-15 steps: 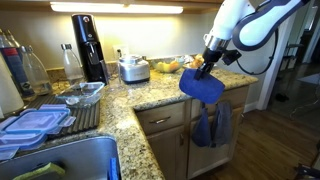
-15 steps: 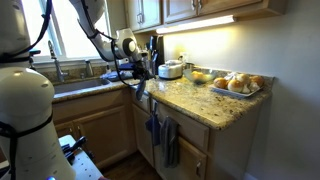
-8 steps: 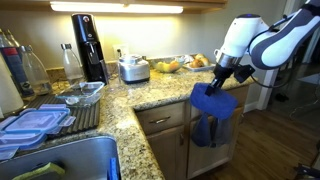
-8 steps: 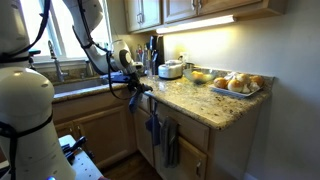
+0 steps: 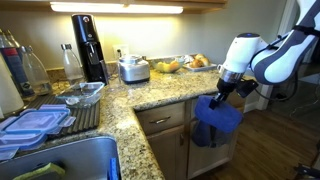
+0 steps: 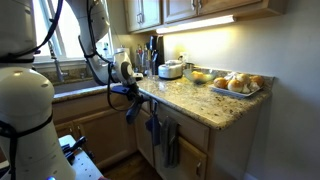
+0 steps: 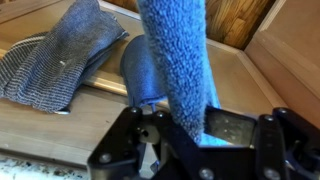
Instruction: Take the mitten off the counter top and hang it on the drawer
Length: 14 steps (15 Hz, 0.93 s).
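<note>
Granite tabletop [image 5: 150, 95] has nothing of mine on it. I'm out in front of the drawer [image 7: 70, 125], where a grey-blue towel [image 7: 60, 60] and a darker mitt [image 7: 140, 75] hang. The mitten [image 5: 217, 115] dangles in mid-air just beside those, clear of the tabletop. My tool [image 5: 222, 93] is pinched tight on its upper end. It looks light, padded and floppy, so I'd guess it sags and swings. Holding one end seems right, since the long end can drape.
</note>
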Tool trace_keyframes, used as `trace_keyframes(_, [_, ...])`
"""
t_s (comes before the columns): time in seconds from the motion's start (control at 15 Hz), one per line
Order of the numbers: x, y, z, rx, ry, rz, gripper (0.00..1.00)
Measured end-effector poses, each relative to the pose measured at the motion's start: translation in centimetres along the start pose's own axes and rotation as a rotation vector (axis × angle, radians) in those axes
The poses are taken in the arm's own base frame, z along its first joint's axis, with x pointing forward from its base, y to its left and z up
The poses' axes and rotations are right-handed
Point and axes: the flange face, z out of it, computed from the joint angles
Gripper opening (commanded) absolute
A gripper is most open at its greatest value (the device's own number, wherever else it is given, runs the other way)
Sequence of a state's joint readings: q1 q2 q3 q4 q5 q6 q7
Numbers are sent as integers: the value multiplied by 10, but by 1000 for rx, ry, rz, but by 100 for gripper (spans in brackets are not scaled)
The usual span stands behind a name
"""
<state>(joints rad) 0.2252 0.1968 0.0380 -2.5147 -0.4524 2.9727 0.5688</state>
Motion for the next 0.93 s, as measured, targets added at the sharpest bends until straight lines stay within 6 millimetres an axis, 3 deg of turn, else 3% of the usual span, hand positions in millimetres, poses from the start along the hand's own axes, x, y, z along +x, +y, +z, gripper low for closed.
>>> trace_keyframes(0.53, [0, 0, 2, -2, -4, -3, 3])
trace_keyframes(0.93, [-15, 9, 28, -33, -26, -3, 3])
